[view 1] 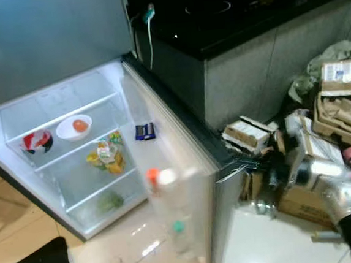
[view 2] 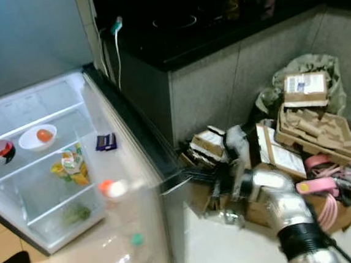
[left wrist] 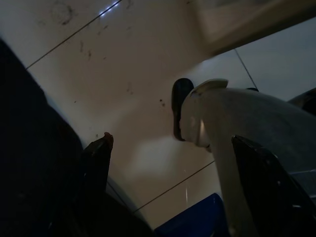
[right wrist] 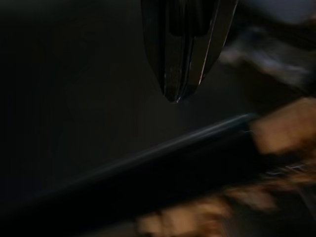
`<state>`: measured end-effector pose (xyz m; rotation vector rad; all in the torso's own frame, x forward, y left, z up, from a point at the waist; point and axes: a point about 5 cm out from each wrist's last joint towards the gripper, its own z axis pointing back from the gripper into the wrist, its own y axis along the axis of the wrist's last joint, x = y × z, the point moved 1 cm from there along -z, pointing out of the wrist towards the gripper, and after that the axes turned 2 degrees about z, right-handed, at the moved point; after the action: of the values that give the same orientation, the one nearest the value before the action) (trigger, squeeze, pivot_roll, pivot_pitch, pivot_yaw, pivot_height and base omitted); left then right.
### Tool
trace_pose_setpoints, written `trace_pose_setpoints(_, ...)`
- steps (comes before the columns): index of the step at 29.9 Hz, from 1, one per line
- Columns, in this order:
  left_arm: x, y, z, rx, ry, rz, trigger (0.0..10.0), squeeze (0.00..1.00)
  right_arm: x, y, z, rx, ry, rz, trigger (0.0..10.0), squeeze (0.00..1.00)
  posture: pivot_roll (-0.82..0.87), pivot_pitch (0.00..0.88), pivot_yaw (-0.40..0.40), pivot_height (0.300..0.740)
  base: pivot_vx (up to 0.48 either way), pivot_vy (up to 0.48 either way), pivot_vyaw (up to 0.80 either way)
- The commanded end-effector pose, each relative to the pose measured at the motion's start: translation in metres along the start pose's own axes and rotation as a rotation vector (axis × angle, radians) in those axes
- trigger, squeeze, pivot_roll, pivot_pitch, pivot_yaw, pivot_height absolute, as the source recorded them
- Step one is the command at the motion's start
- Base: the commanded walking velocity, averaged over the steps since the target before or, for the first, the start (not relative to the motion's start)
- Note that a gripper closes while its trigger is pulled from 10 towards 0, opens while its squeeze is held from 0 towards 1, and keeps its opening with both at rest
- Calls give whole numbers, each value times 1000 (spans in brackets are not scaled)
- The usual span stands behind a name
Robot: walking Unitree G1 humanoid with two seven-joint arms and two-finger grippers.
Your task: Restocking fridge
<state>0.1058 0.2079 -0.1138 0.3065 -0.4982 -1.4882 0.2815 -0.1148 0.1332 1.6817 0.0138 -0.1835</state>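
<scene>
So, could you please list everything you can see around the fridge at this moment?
fridge: one, grey, open, left
white bowl: one, holding something orange, upper shelf
red and white bowl: one, upper shelf
yellow packets: one cluster, middle shelf
green vegetable: one, bottom shelf
bottles: blurred, door rack
dark blue packet: one, on the door
countertop: black, behind
cardboard boxes: a pile, brown, floor at right
left end effector: open, over the floor tiles
right end effector: shut, at the door edge
</scene>
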Motion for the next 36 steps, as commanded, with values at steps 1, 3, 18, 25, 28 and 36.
trace_pose_setpoints(1, 4, -8, 1, -29, -11, 0, 10000, 0, -4, 7, -9, 34, 38, 2, 10000, 0, -88, 0, -12, 740, 0, 0, 0)
trace_pose_setpoints(3, 4, -8, 1, -29, -13, -1, 10000, 0, 0, 5, -8, 39, 10, -2, 10000, 0, -88, 0, -11, 740, 0, 0, 0)
trace_pose_setpoints(18, 7, -12, 1, -46, -20, -12, 10000, 0, 53, -59, 58, -230, -782, -41, 10000, 0, -94, 0, -13, 740, 0, 0, 107)
trace_pose_setpoints(25, 9, -12, 0, -50, -23, -15, 10000, 0, 21, -141, 117, -668, -1105, -175, 10000, 0, -89, 0, -15, 740, 0, 0, 786)
trace_pose_setpoints(28, 9, -13, 0, -53, -22, -17, 10000, 0, 9, -154, 130, -724, -1173, -204, 10000, 0, -87, 0, -14, 740, 0, 0, 781)
trace_pose_setpoints(36, 7, -14, 1, -61, -15, -27, 10000, 0, -30, -188, 154, -894, -1265, -288, 10000, 0, -88, 0, -12, 740, 0, 0, 781)
